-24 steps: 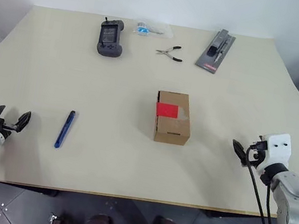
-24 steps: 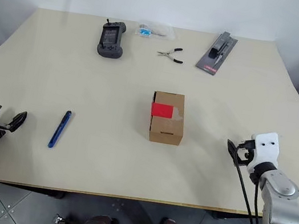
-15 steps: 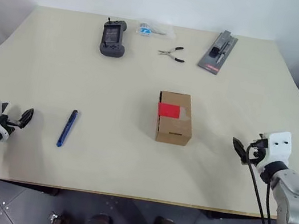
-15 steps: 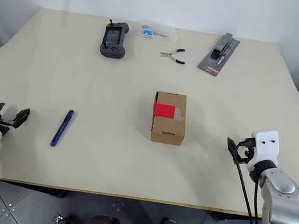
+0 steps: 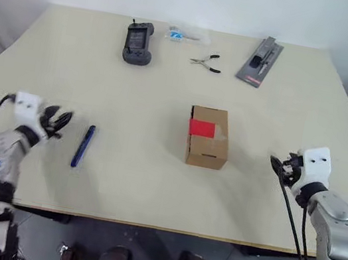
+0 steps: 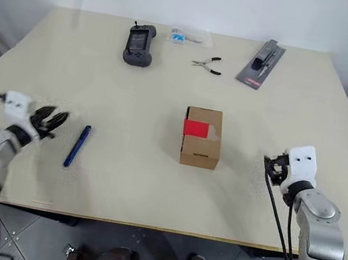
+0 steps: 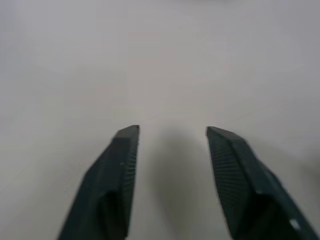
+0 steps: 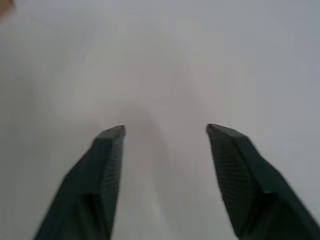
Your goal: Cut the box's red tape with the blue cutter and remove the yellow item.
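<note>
The small brown box point(image 5: 208, 144) stands in the middle of the table, flaps closed, with the red tape point(image 5: 200, 128) across its top seam. The blue cutter point(image 5: 82, 145) lies flat on the table to the box's left. My left gripper point(image 5: 59, 121) hovers just left of the cutter, open and empty; its fingers point(image 7: 120, 170) frame bare surface. My right gripper point(image 5: 280, 167) hangs open and empty well to the right of the box, its fingers point(image 8: 107, 165) spread apart. The yellow item is partly in view off the table, by my left arm.
Along the table's far edge lie a dark handheld controller point(image 5: 138, 41), a small clear bag point(image 5: 180, 35), black-handled pliers point(image 5: 207, 62) and a grey packaged tool point(image 5: 261, 61). The table's front edge point(image 5: 157, 227) runs just before both arms.
My left arm has swung in and forward toward the cutter, ending close beside it. The right gripper has hardly shifted. The camera view has shifted slightly.
</note>
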